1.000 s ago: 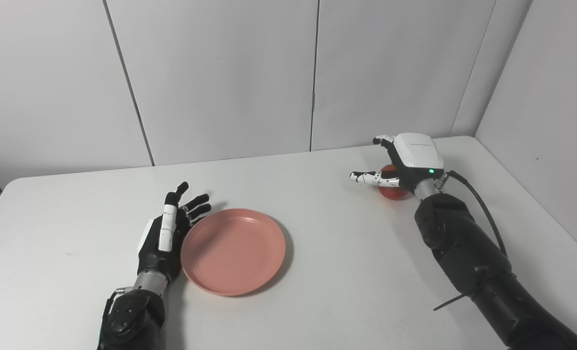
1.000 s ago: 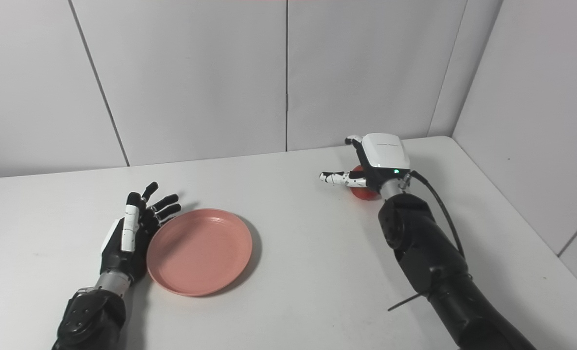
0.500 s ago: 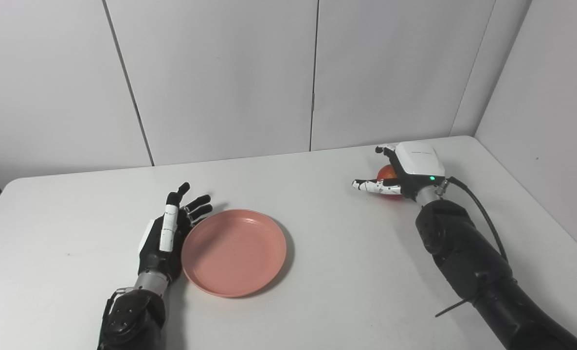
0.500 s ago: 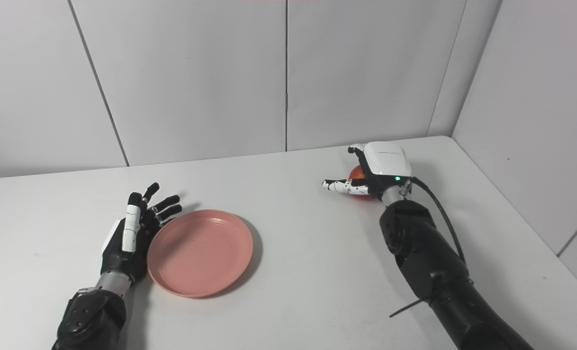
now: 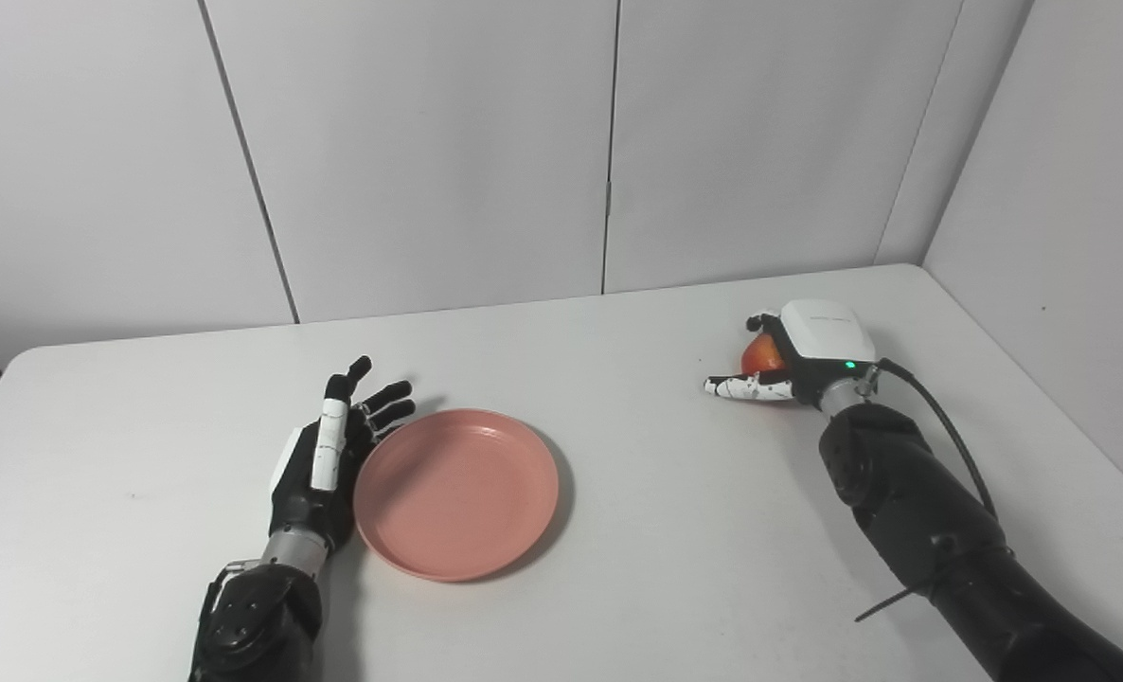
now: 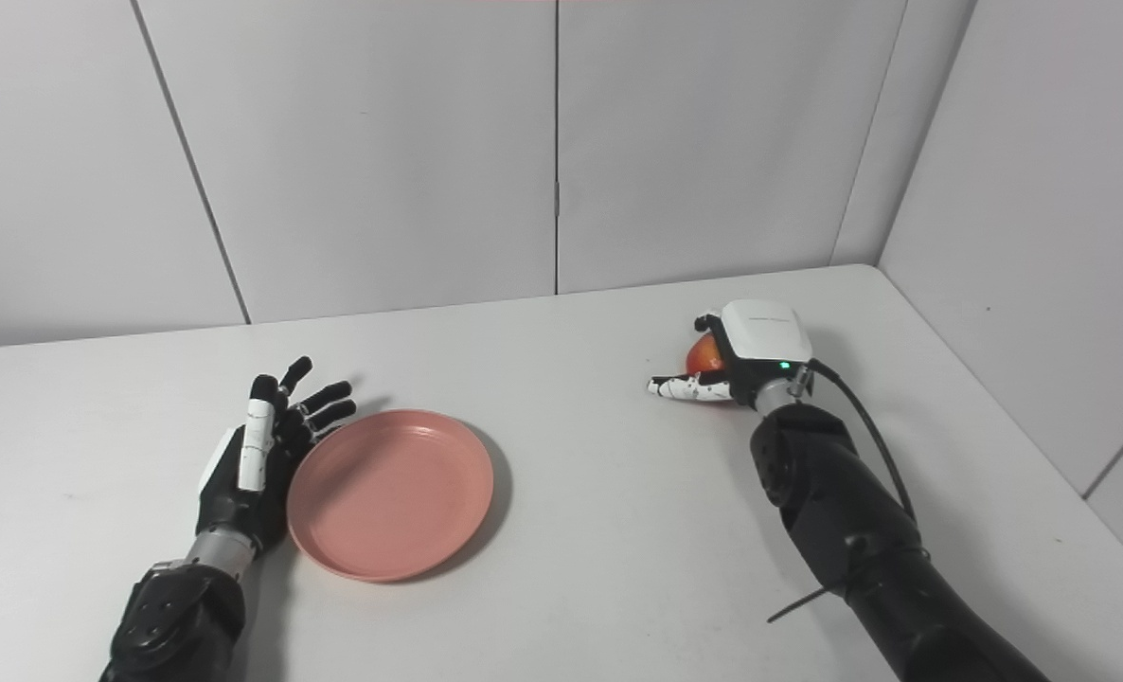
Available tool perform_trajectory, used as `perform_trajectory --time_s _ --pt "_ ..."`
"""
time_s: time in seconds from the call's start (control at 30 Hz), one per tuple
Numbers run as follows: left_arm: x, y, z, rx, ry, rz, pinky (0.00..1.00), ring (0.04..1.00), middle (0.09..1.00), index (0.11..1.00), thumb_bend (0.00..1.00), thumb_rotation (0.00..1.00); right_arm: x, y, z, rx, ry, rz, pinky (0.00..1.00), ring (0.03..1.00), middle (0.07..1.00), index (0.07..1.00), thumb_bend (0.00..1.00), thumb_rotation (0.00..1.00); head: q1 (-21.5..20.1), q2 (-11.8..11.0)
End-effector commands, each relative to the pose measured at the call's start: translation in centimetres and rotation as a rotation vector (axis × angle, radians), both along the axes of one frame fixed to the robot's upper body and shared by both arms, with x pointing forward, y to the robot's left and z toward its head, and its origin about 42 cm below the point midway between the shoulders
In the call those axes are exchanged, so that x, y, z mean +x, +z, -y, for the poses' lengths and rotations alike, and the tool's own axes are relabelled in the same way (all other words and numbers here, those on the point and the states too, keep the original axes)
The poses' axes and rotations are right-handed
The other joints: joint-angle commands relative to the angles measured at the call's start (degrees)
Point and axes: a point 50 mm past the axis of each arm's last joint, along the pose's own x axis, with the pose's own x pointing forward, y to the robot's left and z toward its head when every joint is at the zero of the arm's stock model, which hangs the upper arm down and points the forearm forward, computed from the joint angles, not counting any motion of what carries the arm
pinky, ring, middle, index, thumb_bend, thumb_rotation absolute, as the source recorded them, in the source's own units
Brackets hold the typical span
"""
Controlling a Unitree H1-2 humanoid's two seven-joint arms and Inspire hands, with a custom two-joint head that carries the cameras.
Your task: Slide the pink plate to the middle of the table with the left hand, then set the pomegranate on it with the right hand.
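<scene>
The left hand lay open on the table, fingers spread, its edge touching the left rim of the pink plate; it held nothing; the plate sat flat, left of the table's middle, with nothing on it. The right hand was well apart, at the far right side; its fingers curled around the pomegranate, the thumb stretched out low to the left; whether the fruit was clear of the table could not be told.
</scene>
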Motion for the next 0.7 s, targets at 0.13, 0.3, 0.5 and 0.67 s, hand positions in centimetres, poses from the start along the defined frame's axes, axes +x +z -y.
perform_trajectory --time_s 0.13,0.3,0.5,0.67 --pt "0.43 0.94 0.37 -0.004 -0.027 0.015 0.75 0.785 0.786 0.929 0.97 0.93 0.96 1.78 0.23 0.043 0.028 0.118 0.36 0.464 0.597 0.627 0.76 0.23 0.0 0.0" --pt "0.52 1.08 0.4 -0.005 -0.03 0.017 0.75 0.782 0.781 0.923 0.98 0.92 0.94 1.41 0.31 0.064 0.044 0.132 0.35 0.437 0.473 0.511 0.53 0.02 0.2 0.1" --pt "0.59 1.14 0.54 -0.008 -0.037 0.02 0.76 0.781 0.777 0.926 0.97 0.92 0.94 1.44 0.29 0.087 0.061 0.135 0.34 0.417 0.451 0.52 0.53 0.0 0.3 0.2" --pt "0.64 1.18 0.65 -0.012 -0.038 0.019 0.75 0.777 0.775 0.926 0.97 0.91 0.92 1.93 -0.01 0.096 0.073 0.138 0.35 0.424 0.454 0.519 0.53 0.0 0.5 0.2"
